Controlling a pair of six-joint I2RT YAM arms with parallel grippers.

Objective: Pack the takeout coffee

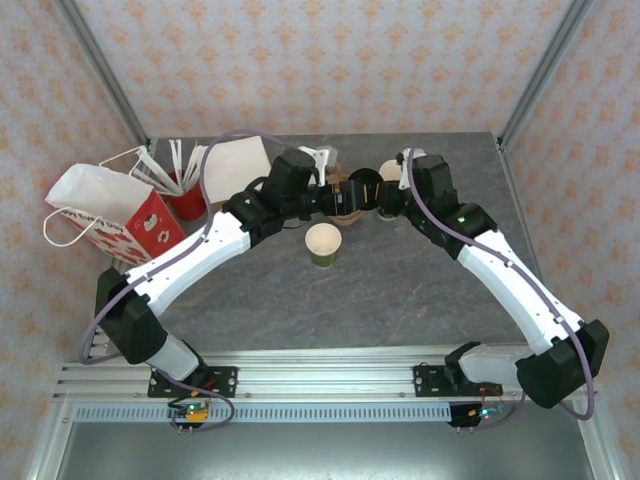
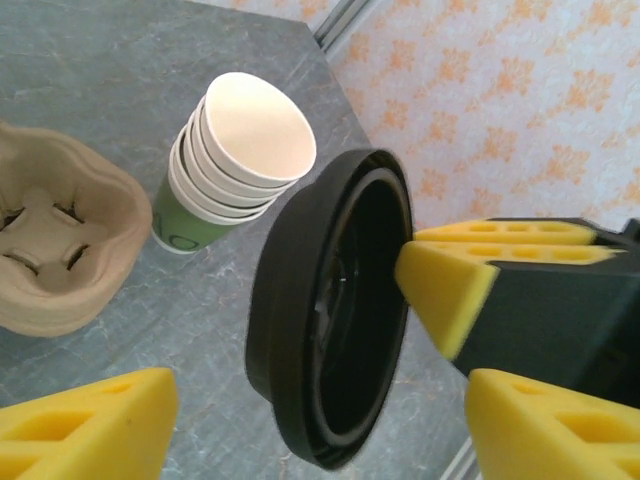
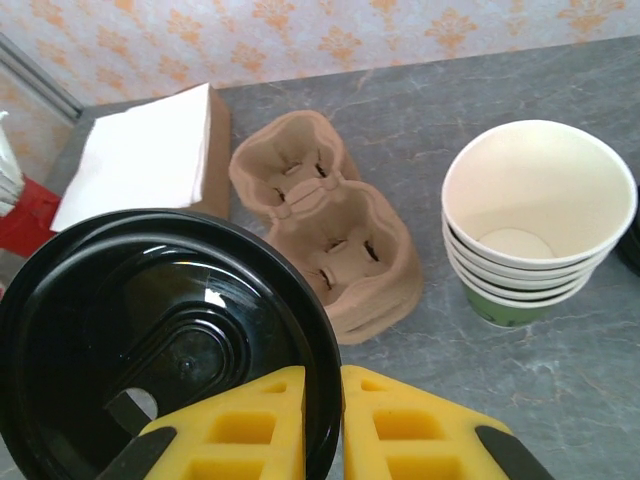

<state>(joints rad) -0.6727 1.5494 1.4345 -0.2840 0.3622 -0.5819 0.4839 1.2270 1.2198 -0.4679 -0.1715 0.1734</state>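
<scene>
Right wrist view: right gripper [image 3: 322, 385] pinches one black lid [image 3: 150, 330] near one cardboard carrier [image 3: 330, 240]; one cup stack [image 3: 500, 305] beside that carrier; left wrist view: left gripper [image 2: 320, 385] spread wide, flanking the lid.

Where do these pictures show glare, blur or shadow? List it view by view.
Top external: even, diffuse light, with only faint soft shadows on the table. Right wrist: one small white glint on the black lid, otherwise sharp. Left wrist: the lid, very close to the lens, looks slightly soft, while the cup stack behind it is crisp.
</scene>
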